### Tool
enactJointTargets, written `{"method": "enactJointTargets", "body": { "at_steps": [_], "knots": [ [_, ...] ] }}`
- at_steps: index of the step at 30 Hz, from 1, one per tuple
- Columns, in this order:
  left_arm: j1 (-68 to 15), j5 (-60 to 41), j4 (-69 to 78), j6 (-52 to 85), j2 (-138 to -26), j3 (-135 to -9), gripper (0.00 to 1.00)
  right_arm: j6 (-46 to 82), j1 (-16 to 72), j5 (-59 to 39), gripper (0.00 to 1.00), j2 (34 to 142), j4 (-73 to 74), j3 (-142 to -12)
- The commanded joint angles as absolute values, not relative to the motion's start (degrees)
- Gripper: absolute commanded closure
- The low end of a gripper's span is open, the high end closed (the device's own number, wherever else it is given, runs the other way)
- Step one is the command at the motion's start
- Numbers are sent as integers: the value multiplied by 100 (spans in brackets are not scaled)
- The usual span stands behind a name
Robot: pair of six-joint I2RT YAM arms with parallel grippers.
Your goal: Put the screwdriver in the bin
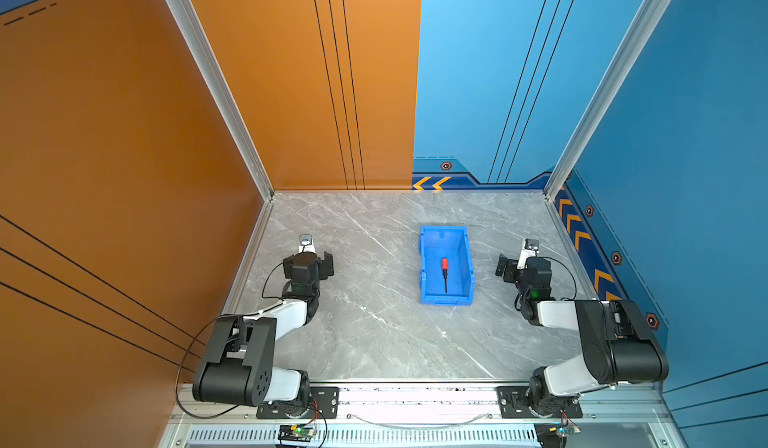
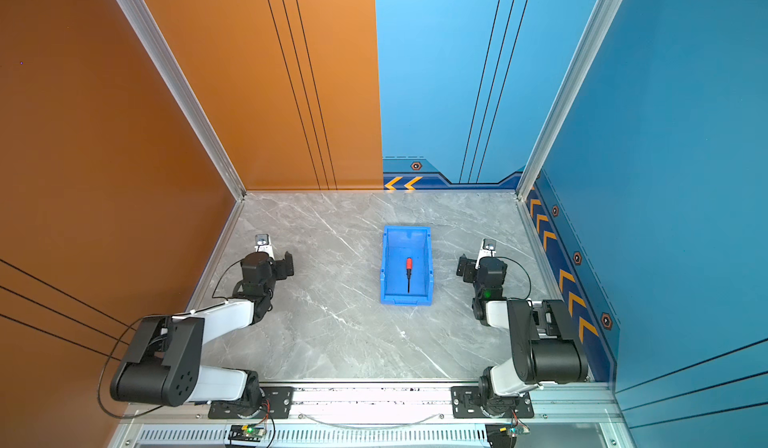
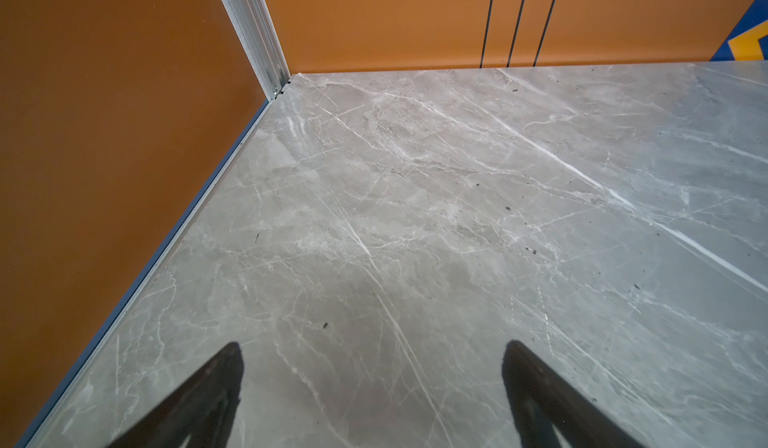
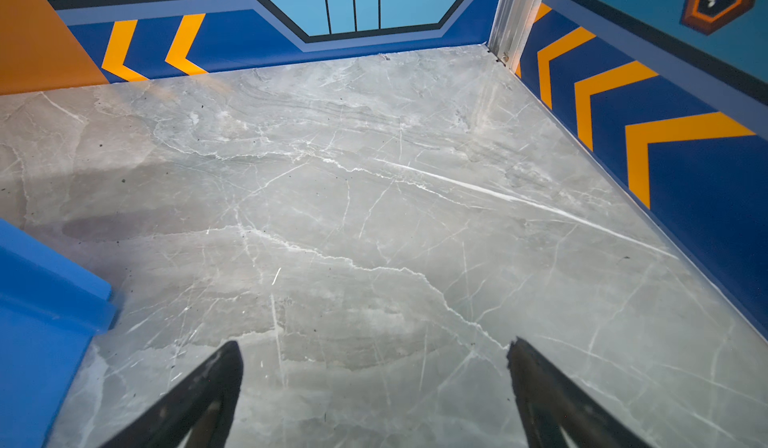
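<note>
Screwdriver (image 1: 445, 274) flat inside the bin (image 1: 446, 299), handle toward its far end

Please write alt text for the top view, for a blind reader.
A small red-handled screwdriver lies inside an open blue bin on a grey marble table, handle toward the back wall. The left gripper and right gripper stand open and empty on either side, apart from the bin.
</note>
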State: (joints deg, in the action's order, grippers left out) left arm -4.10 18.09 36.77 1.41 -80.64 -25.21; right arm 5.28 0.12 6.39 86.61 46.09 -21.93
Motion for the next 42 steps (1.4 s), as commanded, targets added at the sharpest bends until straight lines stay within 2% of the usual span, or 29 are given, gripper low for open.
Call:
{"method": "enactJointTargets", "body": {
  "at_steps": [1,11,42],
  "knots": [
    [-352,1549,4323,36,-8266,-2347,2,465,61,664,0,8750,5089,-2147],
    [-265,1274,5364,-13,-8966,-2147,2,421,140,816,0,8860,5258,-2109],
    [-287,1254,5344,-46,-8962,-2155,2,371,218,950,0,8869,5197,-2149]
  ]
}}
